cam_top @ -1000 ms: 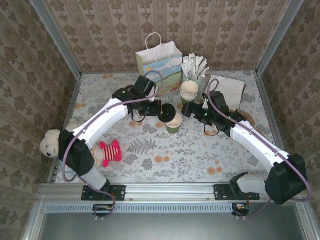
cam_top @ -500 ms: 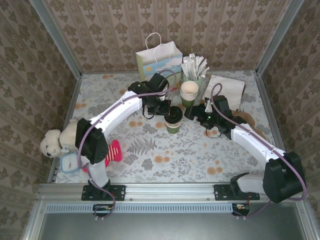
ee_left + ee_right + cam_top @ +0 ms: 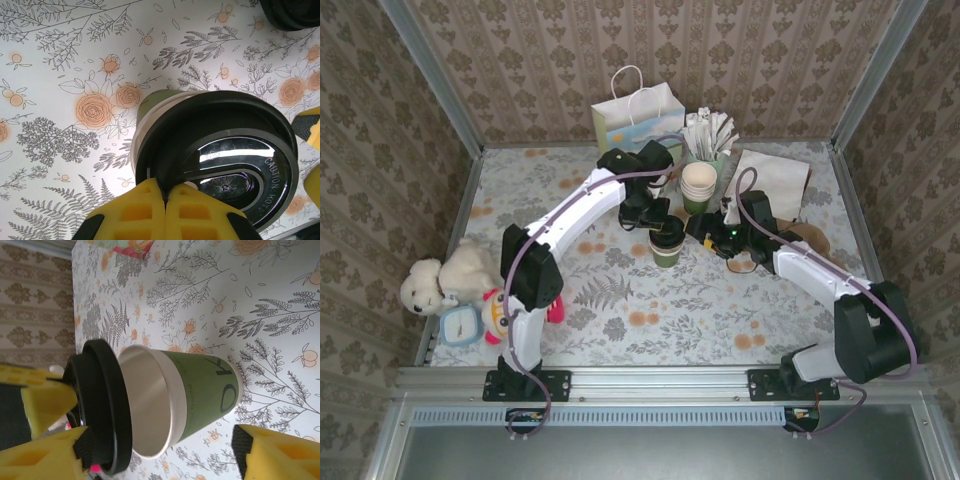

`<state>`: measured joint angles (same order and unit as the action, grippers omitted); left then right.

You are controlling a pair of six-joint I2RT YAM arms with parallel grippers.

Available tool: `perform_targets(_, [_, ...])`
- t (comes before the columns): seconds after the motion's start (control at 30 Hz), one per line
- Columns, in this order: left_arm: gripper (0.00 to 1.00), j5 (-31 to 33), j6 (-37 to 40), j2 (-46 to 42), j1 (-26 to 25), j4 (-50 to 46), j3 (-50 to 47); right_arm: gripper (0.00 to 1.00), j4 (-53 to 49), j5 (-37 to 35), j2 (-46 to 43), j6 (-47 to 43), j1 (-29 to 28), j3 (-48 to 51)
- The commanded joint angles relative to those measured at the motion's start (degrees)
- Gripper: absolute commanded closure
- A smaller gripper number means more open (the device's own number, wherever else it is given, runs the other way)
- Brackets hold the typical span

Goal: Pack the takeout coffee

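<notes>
The takeout coffee stands in two parts. Its dark-green paper cup (image 3: 667, 254) (image 3: 210, 390) (image 3: 152, 102) stands upright mid-table with its mouth showing. My left gripper (image 3: 660, 224) (image 3: 165, 192) is shut on the rim of the round black lid (image 3: 668, 234) (image 3: 220, 140) (image 3: 107, 405). The lid hangs just over the cup's white rim, tilted and off to one side. My right gripper (image 3: 698, 230) (image 3: 162, 452) is open at the cup's right side. Its yellow fingers (image 3: 280, 455) frame the cup without touching it.
A gift bag (image 3: 638, 115) stands at the back wall. Beside it are a stack of lidless cups (image 3: 698, 183) and a cup of white sticks (image 3: 708, 135). A white paper sheet (image 3: 775, 180) lies right of them. Soft toys (image 3: 435, 280) sit at the left edge.
My left arm has carried the lid rightward from beside the cup to over its mouth. My right gripper has drawn closer to the cup and its jaws have narrowed.
</notes>
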<state>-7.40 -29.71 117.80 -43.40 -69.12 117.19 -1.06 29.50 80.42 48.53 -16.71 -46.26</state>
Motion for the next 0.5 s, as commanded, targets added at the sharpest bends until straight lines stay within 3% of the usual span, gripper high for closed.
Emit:
perform_targets(0.0, [1.00, 2.17, 2.50, 2.61, -0.81, -6.11, 5.00, 0.33, 2.29, 1.49, 1.90, 2.67, 0.32, 0.30])
perform_targets(0.47, [0.99, 0.47, 1.99, 3.12, -0.89, -4.67, 2.90, 0.39, 0.82, 2.01, 2.22, -0.48, 0.36, 0.12])
